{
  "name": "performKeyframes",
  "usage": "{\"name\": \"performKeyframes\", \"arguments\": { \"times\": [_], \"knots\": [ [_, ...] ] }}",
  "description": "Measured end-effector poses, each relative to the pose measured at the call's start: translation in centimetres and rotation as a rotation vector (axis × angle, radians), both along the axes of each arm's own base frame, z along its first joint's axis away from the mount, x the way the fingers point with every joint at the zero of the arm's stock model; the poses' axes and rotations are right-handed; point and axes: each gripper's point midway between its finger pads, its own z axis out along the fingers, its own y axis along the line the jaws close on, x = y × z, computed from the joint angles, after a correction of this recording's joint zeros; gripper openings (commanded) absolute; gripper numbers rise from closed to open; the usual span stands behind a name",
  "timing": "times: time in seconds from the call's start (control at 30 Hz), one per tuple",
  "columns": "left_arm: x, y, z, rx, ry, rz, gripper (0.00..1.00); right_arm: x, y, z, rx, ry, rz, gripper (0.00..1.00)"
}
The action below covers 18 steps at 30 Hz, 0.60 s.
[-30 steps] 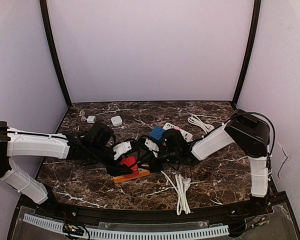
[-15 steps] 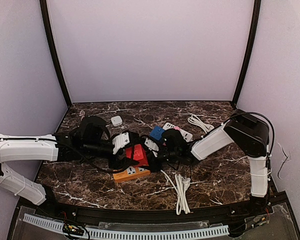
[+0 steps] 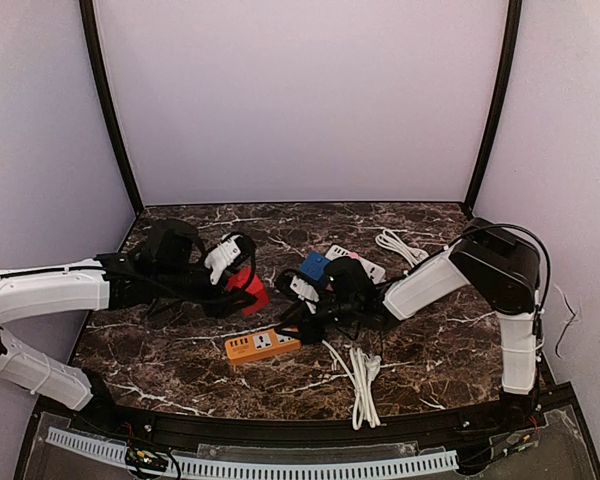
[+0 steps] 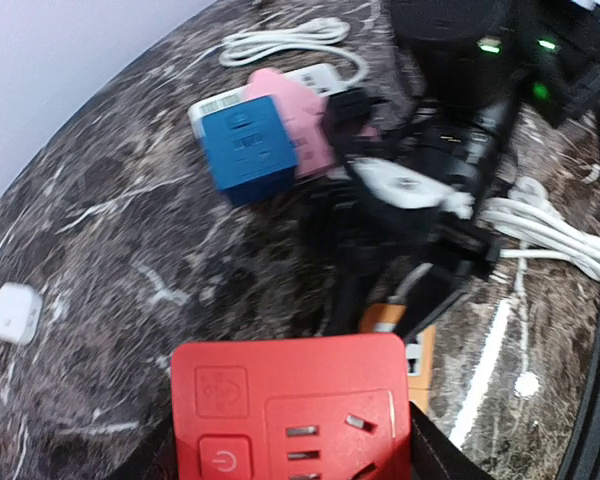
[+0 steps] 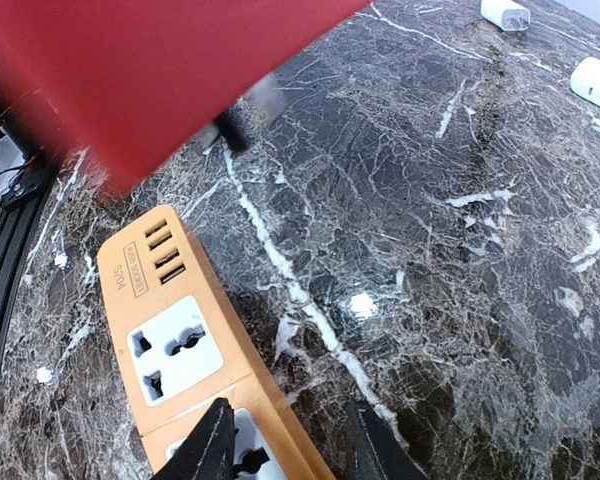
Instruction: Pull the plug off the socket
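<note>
Starting at the bottom of the top view, you have the white cables [image 3: 363, 375] lying right of centre. Just up and left of them the orange power strip [image 3: 263, 344] lies flat on the marble table [image 3: 430, 350], with its visible sockets bare. Your right gripper [image 5: 290, 452] sits at the strip's right end with its fingers parted, one tip over the strip's face and the other above the marble beside it. That looks like pinning, not pinching. Higher and left of centre, your left gripper [image 3: 238, 285] is pressed onto the sides of the red plug [image 4: 292, 405], which hangs in the air well apart from the strip. The pull itself looks done. To finish well, hold the squeeze firm, since the block is smooth-sided and could twist. Carry it toward the bare marble at the left of the frame. Hold the strip down until the plug is well away. Farther back, the blue cube [image 3: 314, 265] and the white strip [image 3: 355, 262] crowd the upper centre and the small white adapters [image 3: 233, 241] sit at the upper left, so steer clear of them.
</note>
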Motion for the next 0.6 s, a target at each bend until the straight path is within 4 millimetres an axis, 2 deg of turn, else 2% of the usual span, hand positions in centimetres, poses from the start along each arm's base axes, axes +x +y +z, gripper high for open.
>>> {"name": "performKeyframes", "arguments": {
  "times": [0.1,0.13,0.27,0.37,0.5,0.6],
  "knots": [
    [3.7,2.7,0.8,0.029,0.058,0.202,0.01,0.0,-0.1,0.1,-0.002,0.002,-0.002,0.37],
    [5.6,3.8,1.6,0.041,0.079,0.291,0.01,0.0,-0.2,0.0,-0.003,0.004,-0.002,0.37],
    [11.2,7.2,4.4,0.077,0.118,0.561,0.01,0.0,-0.3,0.1,-0.004,0.009,-0.003,0.37],
    [12.9,10.1,4.8,0.145,0.149,0.712,0.01,0.0,-0.3,0.1,-0.007,0.012,-0.004,0.37],
    [14.2,13.6,4.6,0.263,0.197,0.854,0.02,0.0,-0.3,0.1,-0.008,0.013,-0.003,0.37],
    [14.8,15.6,3.9,0.346,0.224,0.915,0.06,0.0,-0.4,0.1,-0.010,0.014,-0.004,0.37]
  ]
}}
